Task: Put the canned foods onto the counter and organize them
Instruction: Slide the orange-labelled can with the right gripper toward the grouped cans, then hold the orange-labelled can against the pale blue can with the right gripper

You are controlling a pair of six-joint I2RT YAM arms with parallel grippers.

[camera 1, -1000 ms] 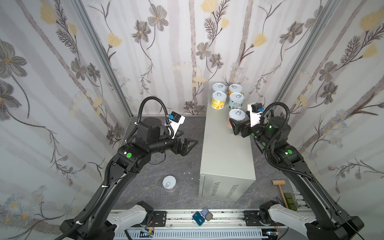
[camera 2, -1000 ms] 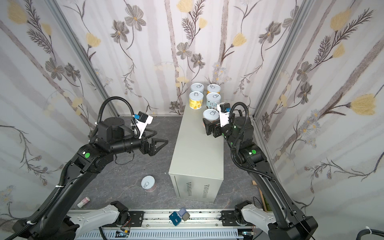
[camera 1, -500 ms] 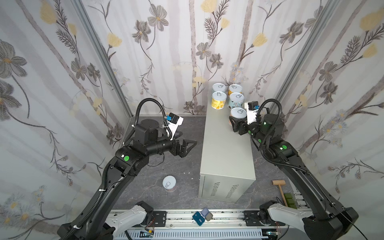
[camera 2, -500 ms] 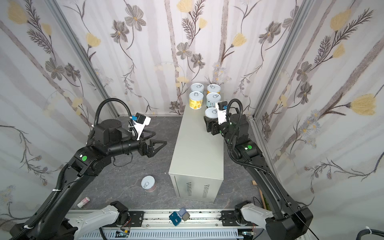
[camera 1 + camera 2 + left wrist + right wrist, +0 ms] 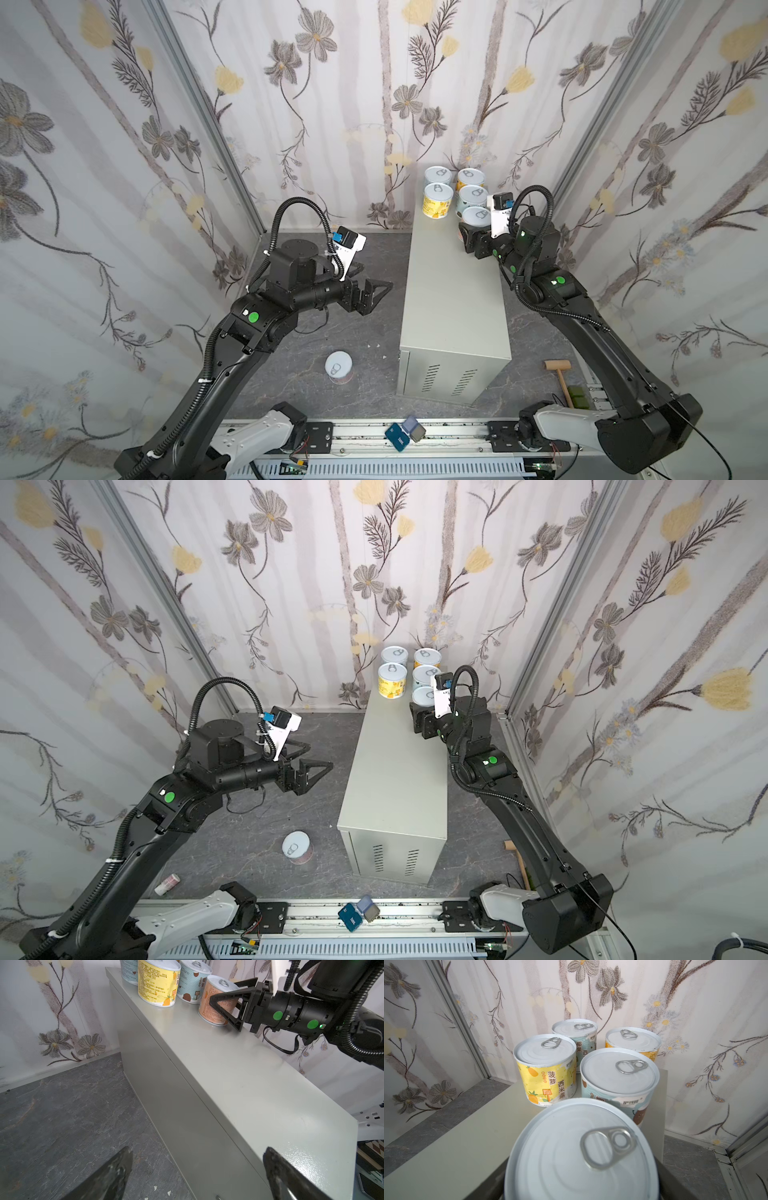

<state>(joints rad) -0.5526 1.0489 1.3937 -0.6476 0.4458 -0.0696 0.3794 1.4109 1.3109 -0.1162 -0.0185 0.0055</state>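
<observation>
Four cans stand in two pairs at the counter's (image 5: 453,299) far end: light blue (image 5: 437,176), orange (image 5: 471,179), yellow (image 5: 437,200) and light blue (image 5: 473,198). Just in front of them a salmon can (image 5: 476,218) rests on the counter top, and my right gripper (image 5: 471,230) is open around it, one finger on each side. In the left wrist view the salmon can (image 5: 209,1012) sits upright between those fingers. A pink can (image 5: 338,368) stands on the dark floor. Beside the counter's left side, my left gripper (image 5: 374,278) hangs open and empty.
A wooden mallet (image 5: 559,370) lies on the floor right of the counter. A small pink-and-white tube (image 5: 168,883) lies at the front left. Blue and grey cards (image 5: 405,432) sit on the front rail. Floral walls close in on three sides.
My right gripper has moved the salmon can farther back along the counter, towards the other cans. The left arm has shifted only slightly.
</observation>
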